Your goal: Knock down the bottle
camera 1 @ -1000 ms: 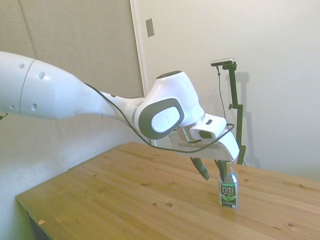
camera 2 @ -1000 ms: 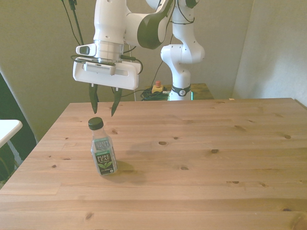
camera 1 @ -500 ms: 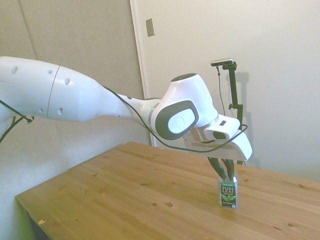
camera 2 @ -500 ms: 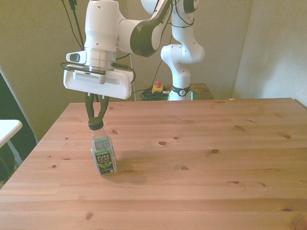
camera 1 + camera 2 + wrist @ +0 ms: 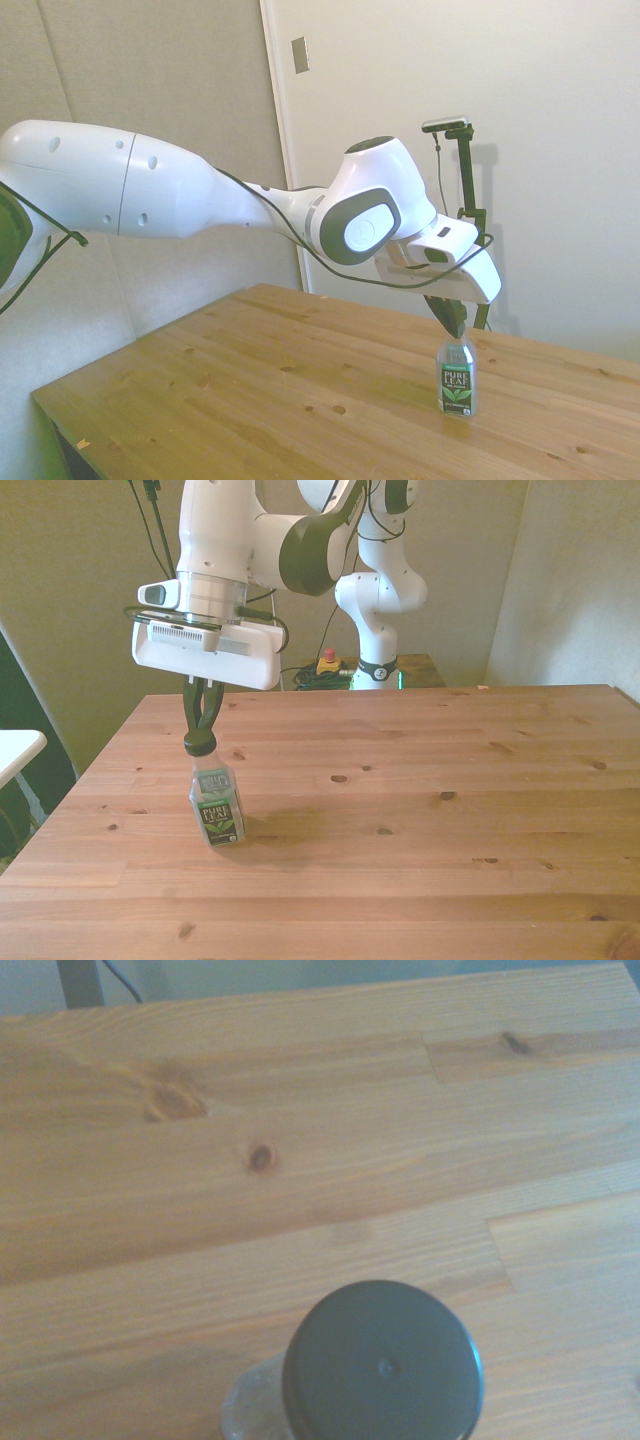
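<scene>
The bottle [image 5: 458,376] stands upright on the wooden table [image 5: 250,400]. The gripper [image 5: 452,322] reaches down beside its cap, the 2 dark fingers closed together, tips touching the cap.

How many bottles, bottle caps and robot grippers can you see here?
Bottles: 1, the bottle standing upright on the wooden table.
Caps: 1, the dark cap on top of it.
Grippers: 1, the gripper, its fingers together beside the cap.
Total: 3.
</scene>
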You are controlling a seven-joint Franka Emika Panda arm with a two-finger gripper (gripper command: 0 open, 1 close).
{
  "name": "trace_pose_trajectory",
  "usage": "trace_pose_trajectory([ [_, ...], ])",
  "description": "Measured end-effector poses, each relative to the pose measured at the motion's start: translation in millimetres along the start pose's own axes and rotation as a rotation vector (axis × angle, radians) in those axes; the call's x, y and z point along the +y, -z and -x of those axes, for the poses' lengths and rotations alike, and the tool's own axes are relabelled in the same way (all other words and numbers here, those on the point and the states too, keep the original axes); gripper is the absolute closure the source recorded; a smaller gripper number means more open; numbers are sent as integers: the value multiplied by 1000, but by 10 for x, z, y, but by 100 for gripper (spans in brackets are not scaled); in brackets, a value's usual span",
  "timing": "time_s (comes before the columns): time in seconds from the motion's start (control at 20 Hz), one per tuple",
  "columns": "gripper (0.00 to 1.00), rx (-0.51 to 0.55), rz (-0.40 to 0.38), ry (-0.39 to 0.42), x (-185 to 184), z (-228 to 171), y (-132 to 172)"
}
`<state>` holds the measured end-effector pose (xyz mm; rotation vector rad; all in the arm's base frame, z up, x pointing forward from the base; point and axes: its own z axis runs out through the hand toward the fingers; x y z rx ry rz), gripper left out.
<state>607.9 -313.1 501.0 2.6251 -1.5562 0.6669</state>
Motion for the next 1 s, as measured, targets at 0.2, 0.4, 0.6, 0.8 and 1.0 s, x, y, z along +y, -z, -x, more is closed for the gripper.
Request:
trace_pose_trajectory([
  [0.2,100,8,-9,-49,-265,22,-64],
  [0.4,100,19,-3,-88,-442,-32,-238],
  [0.6,100,28,1,-105,-555,-82,-353],
  [0.8,100,36,-5,-117,-612,-92,-388],
  [1.0,100,40,-29,-133,-695,-44,-431],
])
